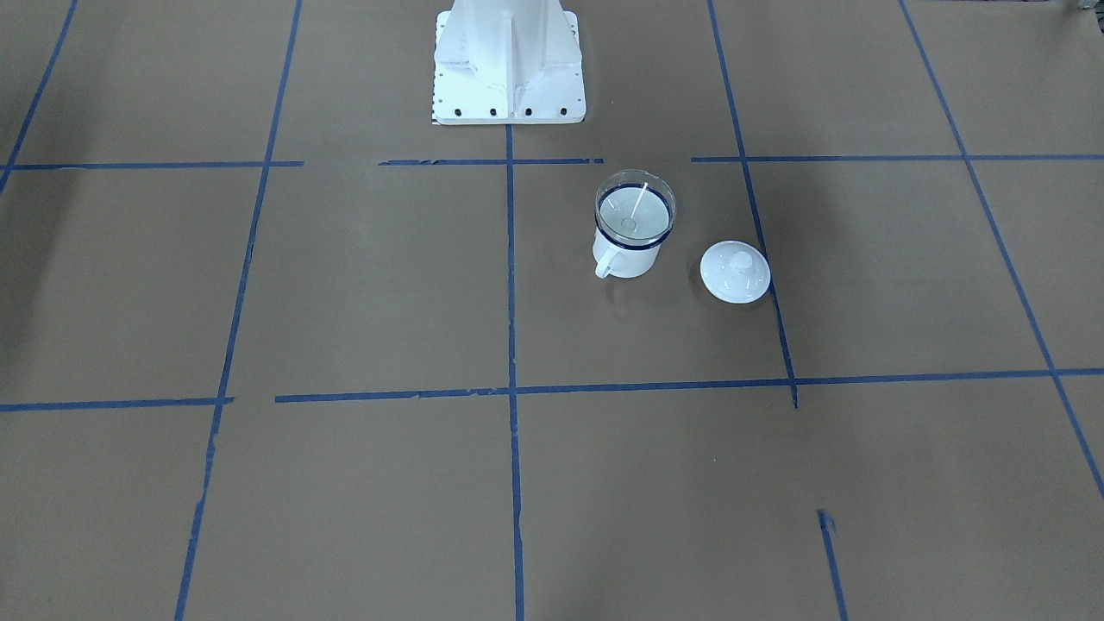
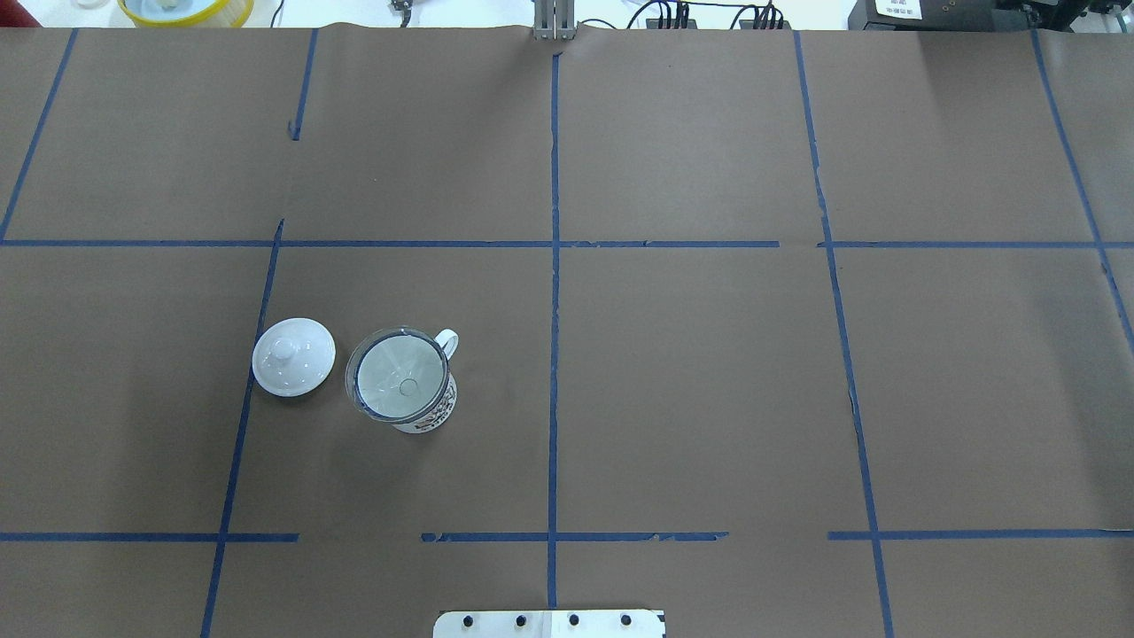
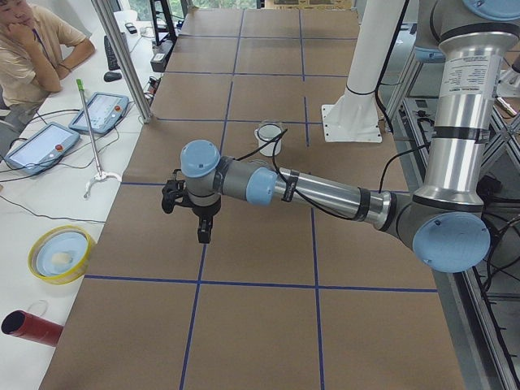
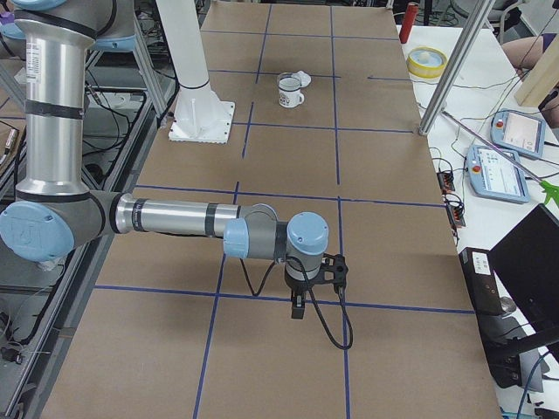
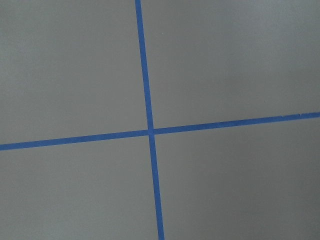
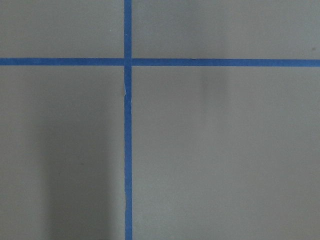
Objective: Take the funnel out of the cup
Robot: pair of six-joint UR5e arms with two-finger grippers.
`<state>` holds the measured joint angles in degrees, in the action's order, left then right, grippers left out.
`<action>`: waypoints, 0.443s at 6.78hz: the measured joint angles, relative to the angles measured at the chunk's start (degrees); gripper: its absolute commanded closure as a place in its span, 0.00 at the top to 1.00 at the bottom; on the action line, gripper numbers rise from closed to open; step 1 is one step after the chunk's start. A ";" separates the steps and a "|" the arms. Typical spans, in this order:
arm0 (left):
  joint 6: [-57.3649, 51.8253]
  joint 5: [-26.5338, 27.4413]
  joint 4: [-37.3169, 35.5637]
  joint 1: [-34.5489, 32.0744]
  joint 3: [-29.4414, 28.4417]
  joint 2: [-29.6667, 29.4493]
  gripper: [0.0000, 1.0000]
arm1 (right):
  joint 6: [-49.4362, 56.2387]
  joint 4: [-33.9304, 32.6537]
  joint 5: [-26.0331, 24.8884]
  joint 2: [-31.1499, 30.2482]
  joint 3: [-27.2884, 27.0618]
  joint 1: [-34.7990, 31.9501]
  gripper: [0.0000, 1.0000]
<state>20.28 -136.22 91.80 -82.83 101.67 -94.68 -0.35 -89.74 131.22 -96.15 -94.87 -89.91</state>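
Note:
The clear funnel [image 1: 636, 210] sits in the white blue-rimmed cup [image 1: 636, 259], its rim standing above the cup's mouth and its spout pointing down inside. In the overhead view the funnel [image 2: 399, 377] fills the cup [image 2: 434, 416], whose handle points up-right. The cup shows small in the side views [image 3: 268, 138] [image 4: 289, 92]. My left gripper [image 3: 203, 231] hangs above the table far from the cup, nearer the table's left end. My right gripper [image 4: 299, 305] hangs near the table's right end. Both show only in side views, so I cannot tell whether they are open or shut. The wrist views show only paper and blue tape.
A white domed lid [image 1: 735, 272] with a knob lies on the table close beside the cup [image 2: 293, 357]. The white robot base [image 1: 509, 60] stands at the near edge. A yellow bowl [image 3: 57, 253], teach pendants and an operator [image 3: 32, 41] are off the table.

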 measured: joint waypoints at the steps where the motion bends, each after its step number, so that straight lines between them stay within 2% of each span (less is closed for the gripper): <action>1: 10.58 1.55 0.45 4.41 2.75 -2.06 1.00 | 0.00 0.00 0.00 0.00 0.00 0.00 1.00; 3: 32.11 2.67 0.53 13.95 4.55 -9.09 1.00 | 0.00 0.00 0.00 0.00 -0.05 0.00 1.00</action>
<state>52.39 -133.55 92.33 -68.88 106.22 -103.77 -0.35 -89.74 131.22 -96.15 -94.91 -89.91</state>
